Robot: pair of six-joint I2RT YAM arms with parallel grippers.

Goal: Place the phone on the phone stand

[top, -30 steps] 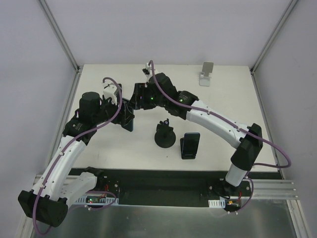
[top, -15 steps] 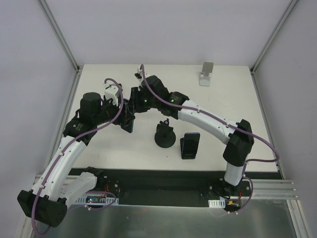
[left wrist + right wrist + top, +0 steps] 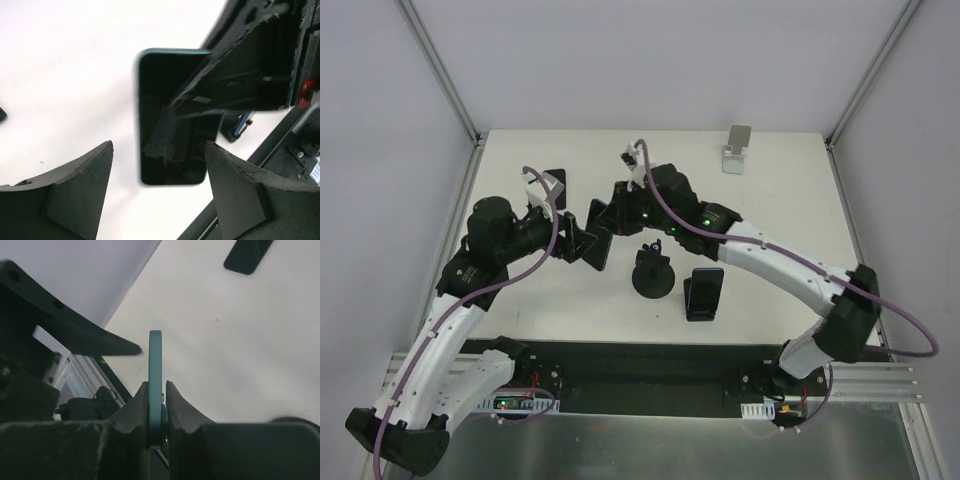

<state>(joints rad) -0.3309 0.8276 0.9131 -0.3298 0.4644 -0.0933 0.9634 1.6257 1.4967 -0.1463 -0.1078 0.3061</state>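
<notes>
A dark phone [image 3: 155,365] with a teal edge was held edge-on above the table [image 3: 770,230], left of centre. It was pinched between the closed fingers of the right gripper [image 3: 156,386]. The left gripper [image 3: 159,150] faced it from just beside, fingers spread wide either side of the phone's lower end and apparently clear of it. The hold seemed to belong to the right arm alone.

Seen from overhead, the phone hung between the two wrists, apart from every stand. A round black stand [image 3: 652,277] sat nearest, toward the right. Just beyond it was a black upright stand [image 3: 703,295] that seemed already to carry a dark slab. A white stand [image 3: 737,150] stood well apart at the far edge.

The step in hand looked like a hand-to-hand transfer. Next, the left arm would need to back clear. The right arm would then carry the phone to a free stand, turn its lower edge onto the ledge, lean it back and release. Which stand was meant could not be told.
</notes>
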